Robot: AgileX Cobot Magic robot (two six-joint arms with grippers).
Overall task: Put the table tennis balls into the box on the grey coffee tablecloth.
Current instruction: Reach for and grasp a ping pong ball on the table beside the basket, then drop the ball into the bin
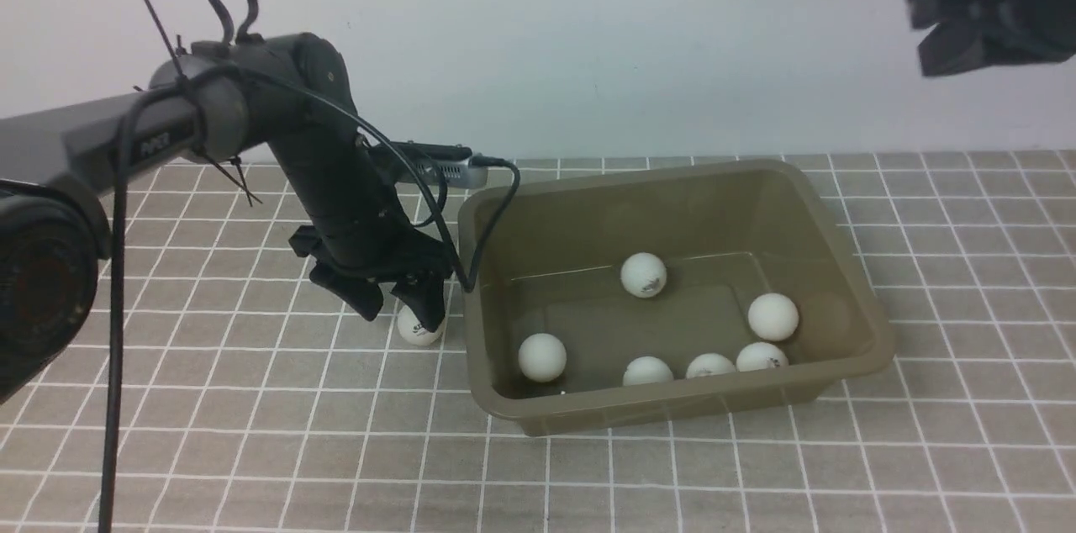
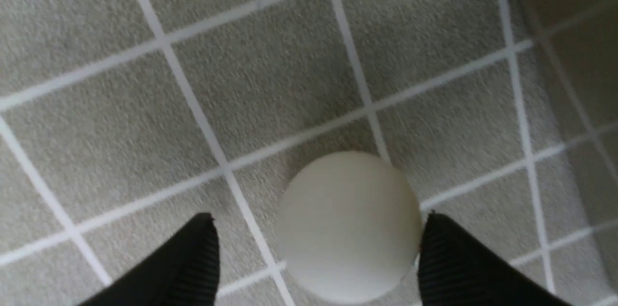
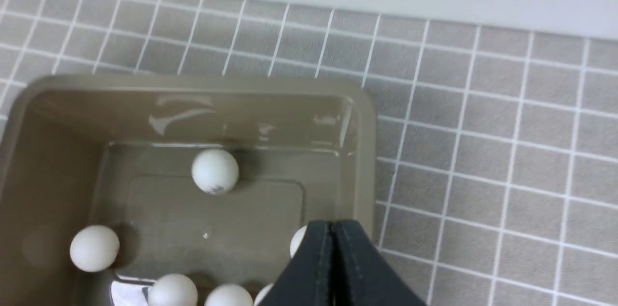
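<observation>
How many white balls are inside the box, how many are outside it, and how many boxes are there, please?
White balls inside the box: 6
White ball outside, on the tablecloth: 1
Box: 1
Total: 8

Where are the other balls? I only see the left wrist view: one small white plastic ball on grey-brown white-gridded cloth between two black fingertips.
Observer: Six matching white balls lie inside a shallow olive-brown plastic box.
Operator: Where is that box from my ball?
Observer: Immediately to its right in the front view; your ball sits on the cloth just outside the box's left wall.
Operator: And the right gripper?
Observer: Shut, holding nothing, raised high on the right.
</observation>
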